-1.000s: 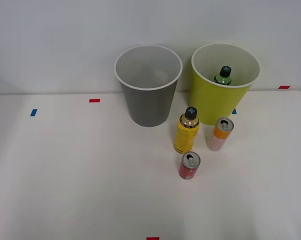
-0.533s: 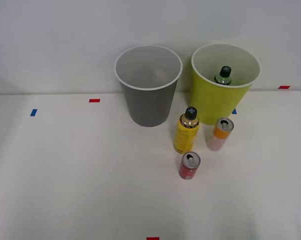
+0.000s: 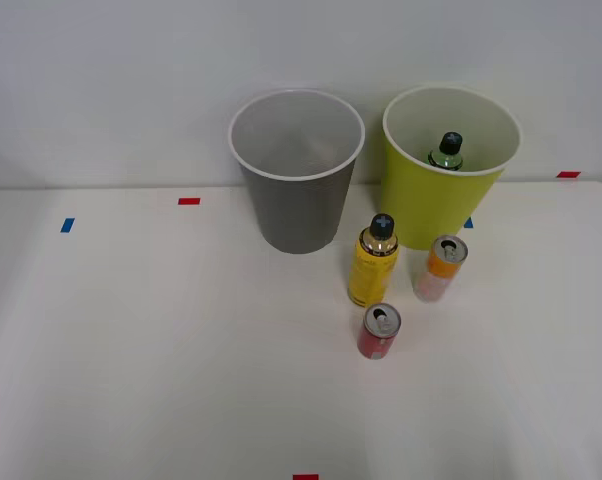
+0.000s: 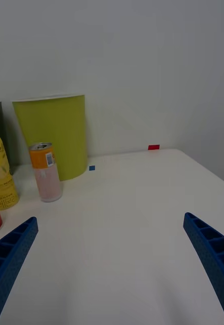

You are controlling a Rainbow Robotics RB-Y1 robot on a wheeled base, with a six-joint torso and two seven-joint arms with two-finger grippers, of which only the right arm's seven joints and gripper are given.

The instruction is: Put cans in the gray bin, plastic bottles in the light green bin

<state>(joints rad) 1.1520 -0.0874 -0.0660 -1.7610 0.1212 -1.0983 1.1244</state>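
A: Going from left to right on the bench [image 3: 131,350], what do we have?

B: At the far side stands the gray bin [image 3: 297,170], with nothing seen inside it. Right of it stands the light green bin [image 3: 449,165], and the dark green bottle [image 3: 446,152] is already in there. In front of them, the yellow bottle [image 3: 373,262] stands upright just near the green bin. The orange-and-pink can [image 3: 440,267] is just beside it on the right, and the red can [image 3: 379,331] is nearer to us.

A: And the right gripper [image 4: 112,254]?

B: Its blue fingers [image 4: 208,249] are spread wide apart and hold nothing. It is low above the bench, on the right side.

A: Which way do the things lie from it?

B: In the wrist view all three stand ahead and to the left of the fingers, not between them. The orange-and-pink can [image 4: 45,171] is the closest to the line of the fingers. All long axes are vertical, so I think a side grasp after a shift to the left would fit.
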